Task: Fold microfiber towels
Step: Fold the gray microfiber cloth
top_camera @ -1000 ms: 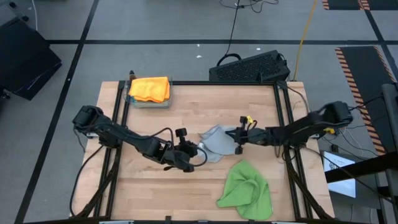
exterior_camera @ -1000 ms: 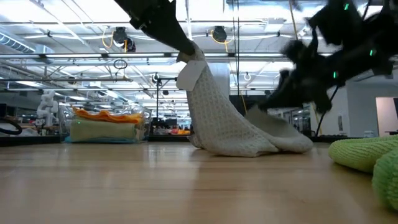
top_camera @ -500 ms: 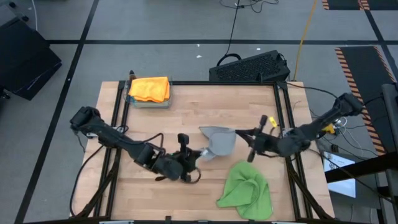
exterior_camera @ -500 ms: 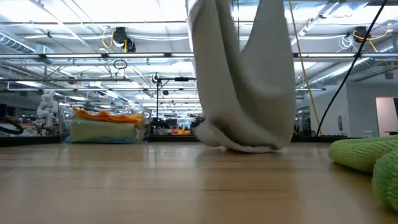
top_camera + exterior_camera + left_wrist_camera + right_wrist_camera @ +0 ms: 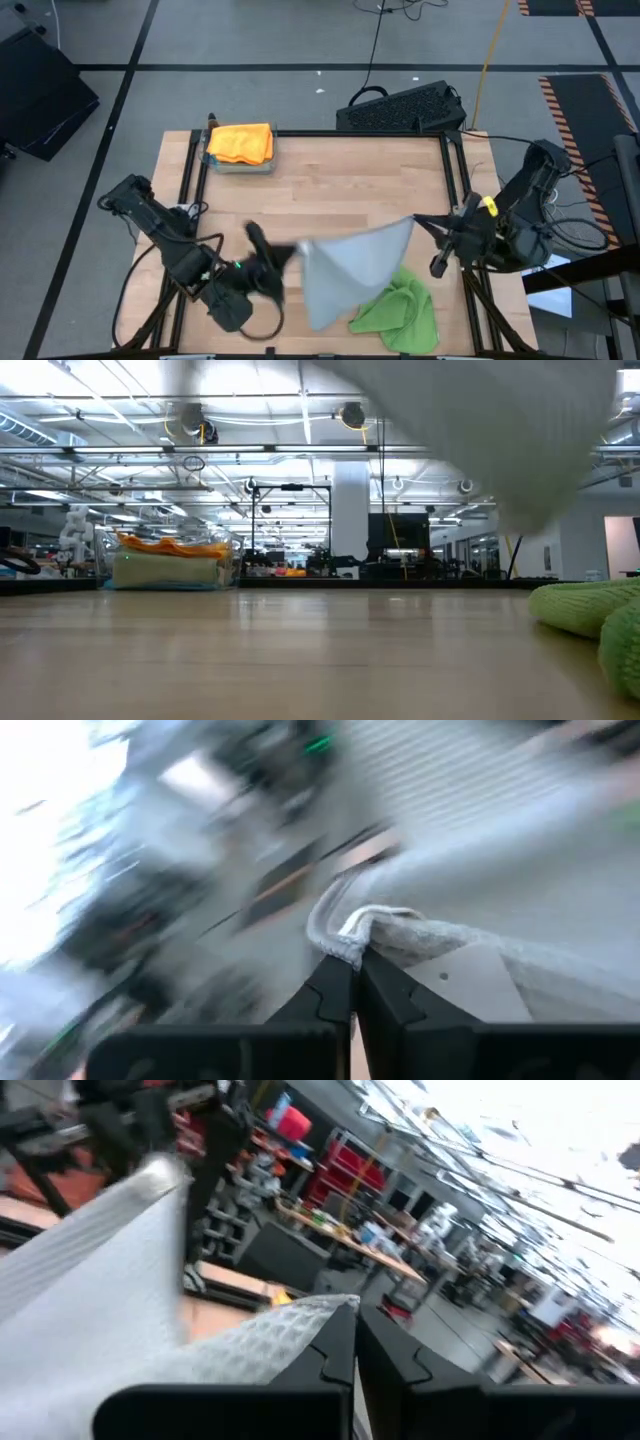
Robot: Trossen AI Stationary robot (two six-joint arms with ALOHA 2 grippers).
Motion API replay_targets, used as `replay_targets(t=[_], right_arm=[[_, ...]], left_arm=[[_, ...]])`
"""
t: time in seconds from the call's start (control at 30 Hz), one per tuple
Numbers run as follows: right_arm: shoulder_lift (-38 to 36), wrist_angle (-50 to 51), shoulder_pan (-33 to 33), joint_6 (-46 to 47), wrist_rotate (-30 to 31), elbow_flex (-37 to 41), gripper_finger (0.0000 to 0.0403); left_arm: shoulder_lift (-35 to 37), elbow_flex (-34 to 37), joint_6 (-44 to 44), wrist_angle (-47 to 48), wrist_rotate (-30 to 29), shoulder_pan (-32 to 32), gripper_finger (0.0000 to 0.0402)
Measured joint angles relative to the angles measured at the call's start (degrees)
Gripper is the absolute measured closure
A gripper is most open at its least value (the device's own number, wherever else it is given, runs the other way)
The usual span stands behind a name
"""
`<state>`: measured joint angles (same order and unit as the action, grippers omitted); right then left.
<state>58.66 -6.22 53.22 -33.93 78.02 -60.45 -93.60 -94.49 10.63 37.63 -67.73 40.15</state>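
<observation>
A light grey towel (image 5: 350, 268) hangs spread in the air between my two grippers, over the near middle of the table; in the low view it is a blurred sheet (image 5: 500, 440) clear of the tabletop. My left gripper (image 5: 292, 250) is shut on its left corner and my right gripper (image 5: 418, 222) on its right corner. A bright green towel (image 5: 395, 305) lies crumpled on the table at the near right, partly under the grey one. An orange towel (image 5: 240, 143) lies on top of a stack at the far left. My left gripper pinches a corner of the grey towel (image 5: 352, 928) between its two shut fingers, and the cloth bunches at the fingertips. The towel is lifted clear and runs from this corner toward the other gripper. My right gripper pinches the opposite corner of the grey towel (image 5: 325, 1312) between its two shut fingers. The cloth spreads away from the fingers toward the left arm, lifted clear of the table.
A clear container (image 5: 170, 565) holds the stack under the orange towel at the far left corner. A black case (image 5: 400, 108) lies beyond the far edge. Bare wood (image 5: 330, 185) shows across the table's middle and far right.
Both grippers have gone up and toward the table's near edge, moving apart, the left toward the near left and the right toward the right edge. The grey towel, crumpled on the table before, is lifted clear and spread out between them.
</observation>
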Motion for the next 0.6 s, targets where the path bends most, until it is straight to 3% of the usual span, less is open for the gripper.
replay_targets(t=[0.03,0.1,0.27,0.43,0.6], right_arm=[[-0.03,0.4,0.36,0.07,1.22,0.06,0.0402],[-0.17,0.57,0.31,0.7,1.58,1.26,0.0403],[-0.57,0.73,-4.06,5.74,1.33,7.24,0.0403],[-3.33,0.68,-9.64,12.47,0.52,16.5,0.0403],[-8.02,0.42,-17.75,18.79,-6.34,26.32,0.0403]], left_arm=[[0.59,-0.03,-3.79,3.78,-4.01,-0.68,0.0392],[1.83,0.29,-12.05,10.39,-5.77,-3.35,0.0392],[2.82,5.37,-26.05,17.64,4.36,-13.72,0.0392],[2.81,13.64,-26.69,11.88,15.51,-22.02,0.0392],[2.77,21.35,-19.82,-0.2,21.85,-27.57,0.0392]])
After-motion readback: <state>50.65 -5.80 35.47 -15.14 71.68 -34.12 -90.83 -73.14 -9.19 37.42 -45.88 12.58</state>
